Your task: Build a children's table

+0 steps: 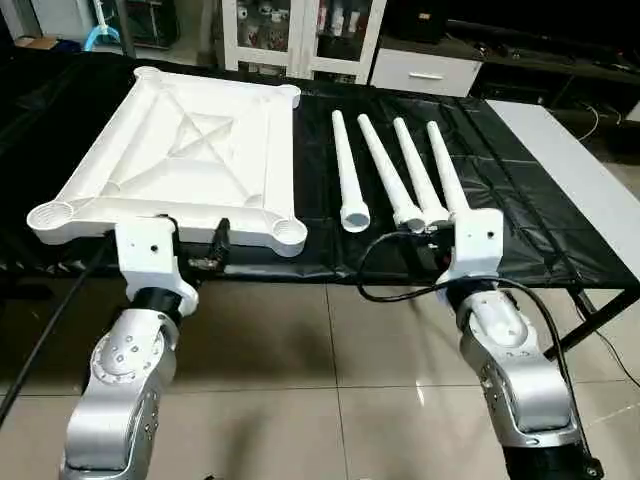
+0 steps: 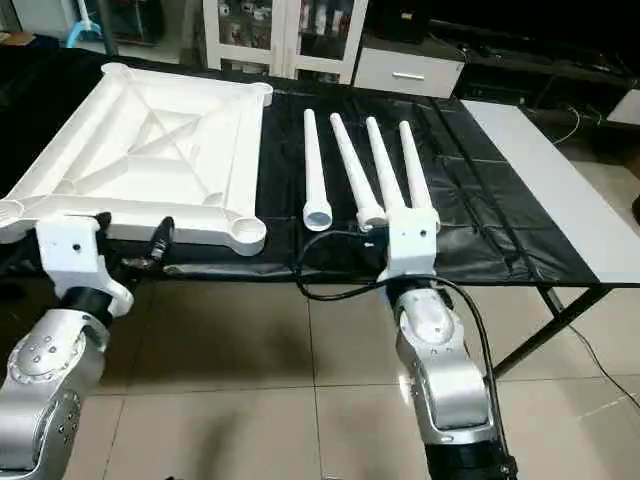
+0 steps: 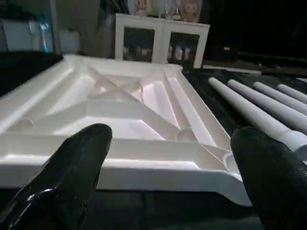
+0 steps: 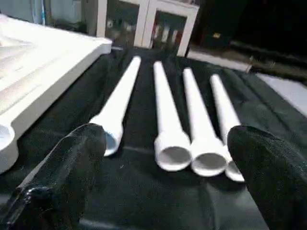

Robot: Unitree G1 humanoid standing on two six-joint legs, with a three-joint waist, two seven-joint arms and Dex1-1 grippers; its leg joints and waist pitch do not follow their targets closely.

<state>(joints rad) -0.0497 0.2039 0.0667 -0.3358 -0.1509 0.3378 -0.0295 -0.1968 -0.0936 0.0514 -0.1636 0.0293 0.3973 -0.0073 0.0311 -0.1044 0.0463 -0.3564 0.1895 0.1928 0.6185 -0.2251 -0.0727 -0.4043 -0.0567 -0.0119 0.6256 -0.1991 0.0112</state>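
Five loose parts on the black-covered table point(image 1: 520, 215), none joined yet; listed left to right as I see them.

Item 1: table top point(image 1: 175, 160), white square, lying ribbed side up with its X ribs and four round corner sockets exposed. Near right socket point(image 1: 289, 233) sits at the table's front edge.

Item 2: my left gripper point(image 3: 168, 177), fingers point(image 3: 72, 167) spread wide apart, empty, poised just short of the top's near rim.

Item 3: four legs, white tapered tubes, laid side by side to the right of the top, wide open ends toward me. The first leg point(image 1: 346, 172) lies a little apart from the others; the second leg point(image 1: 388, 171), third leg point(image 1: 417, 172) and fourth leg point(image 1: 447, 168) have their near ends bunched together, touching or nearly so.

Item 4: my right gripper point(image 4: 168, 177), fingers point(image 4: 268, 167) likewise wide apart, holding nothing, aimed at the near ends of the legs.

Step in hand, by my judgement: the opening one, reaching for a first leg. Next move calls for closing my right fingers around a single tube, the separated one being easiest to isolate, then carrying it to a corner socket while my left steadies the top.
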